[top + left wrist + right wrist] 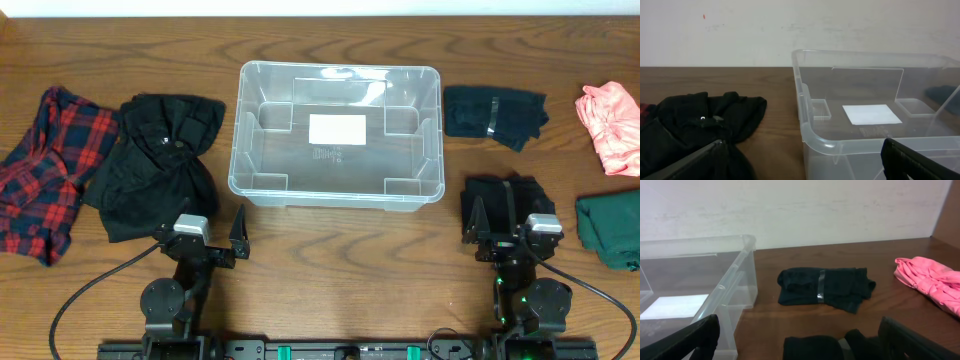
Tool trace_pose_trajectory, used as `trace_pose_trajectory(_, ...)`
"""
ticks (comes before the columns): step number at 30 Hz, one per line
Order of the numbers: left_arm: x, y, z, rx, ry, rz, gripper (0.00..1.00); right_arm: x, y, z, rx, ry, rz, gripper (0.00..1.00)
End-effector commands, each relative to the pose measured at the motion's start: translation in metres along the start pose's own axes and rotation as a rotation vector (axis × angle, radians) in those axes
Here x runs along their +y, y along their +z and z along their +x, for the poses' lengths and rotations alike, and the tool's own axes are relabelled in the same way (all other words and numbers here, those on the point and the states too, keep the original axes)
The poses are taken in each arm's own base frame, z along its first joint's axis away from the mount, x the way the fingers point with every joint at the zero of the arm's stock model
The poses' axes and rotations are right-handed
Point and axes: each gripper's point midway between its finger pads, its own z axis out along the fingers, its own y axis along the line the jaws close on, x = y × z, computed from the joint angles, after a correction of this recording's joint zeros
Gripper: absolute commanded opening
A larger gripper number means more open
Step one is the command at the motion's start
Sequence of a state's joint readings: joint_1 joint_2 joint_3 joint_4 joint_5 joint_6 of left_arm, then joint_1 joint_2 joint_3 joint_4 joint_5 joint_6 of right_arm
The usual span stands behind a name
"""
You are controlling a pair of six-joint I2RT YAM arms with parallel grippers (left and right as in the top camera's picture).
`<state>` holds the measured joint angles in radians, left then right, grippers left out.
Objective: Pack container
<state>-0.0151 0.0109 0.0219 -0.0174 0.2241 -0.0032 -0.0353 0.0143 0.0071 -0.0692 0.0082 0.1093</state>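
The clear plastic container stands at the middle back of the table, empty, with a white label on its base. It also shows in the left wrist view and the right wrist view. My left gripper is open near the front left, just short of a black garment. My right gripper is open near the front right, over the near edge of a folded black garment, seen low in the right wrist view.
A red plaid shirt lies far left. A folded black garment with a grey band lies right of the container, also in the right wrist view. A pink garment and a dark green one lie far right.
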Motion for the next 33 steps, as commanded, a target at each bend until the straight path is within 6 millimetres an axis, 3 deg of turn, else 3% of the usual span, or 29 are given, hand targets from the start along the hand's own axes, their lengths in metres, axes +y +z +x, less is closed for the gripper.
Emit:
trace_pose_trajectory(1, 0.0002, 0.0009, 0.0149, 0.042, -0.009, 0.002, 0.98, -0.0008, -0.0004, -0.0004, -0.004, -0.014, 0.006, 0.99)
trace_pose_trajectory(28, 0.0002, 0.0009, 0.0149, 0.042, -0.009, 0.002, 0.98, -0.0008, -0.0003, -0.0003, -0.004, -0.014, 0.006, 0.99)
trace_pose_trajectory(33, 0.0092, 0.0007, 0.0117, 0.029, -0.004, -0.051, 0.98, -0.0009, -0.0004, -0.0004, -0.004, -0.014, 0.006, 0.99)
